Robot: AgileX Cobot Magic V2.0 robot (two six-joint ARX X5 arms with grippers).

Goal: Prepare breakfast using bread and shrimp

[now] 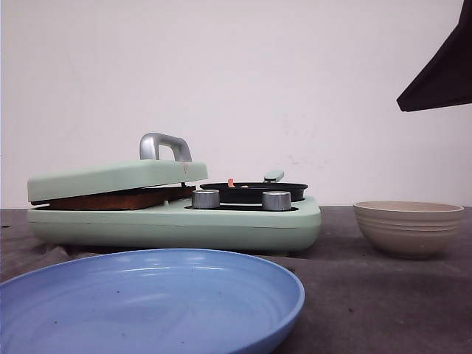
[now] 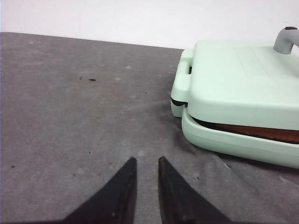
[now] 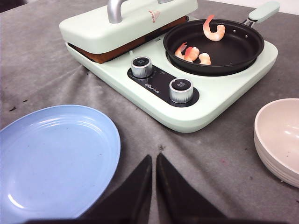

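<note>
The bread (image 3: 122, 49), a thick slice with a brown crust edge, lies inside the mint-green breakfast maker (image 3: 219, 100), pressed under its mint-green hinged lid (image 3: 135, 18), so we see only the crust in the gap. The orange-pink shrimp (image 3: 192, 52) lie in the round black pan (image 3: 233, 51) on the same breakfast maker, beside the lid; we count three or four pieces.

Both pincers hang above the grey cloth of the desk (image 2: 70, 116) and hold nothing. The left pincer (image 2: 146, 164) has its fingers almost together, only a narrow gap between them, and it is beside the lid's hinge end. The right pincer (image 3: 154, 161) is practically closed, in front of the two silver knobs (image 3: 141, 66).

We judge that the next step is to lift the lid by its silver metal handle (image 3: 114, 9). We should take it at the middle and raise it slowly, so the breakfast maker does not slide. The blue round plate (image 3: 56, 154) waits in front of the breakfast maker, and the beige ribbed bowl to the right of it.

A small red mark is on the lid and tiny print is between the knobs; both are too small to read.
</note>
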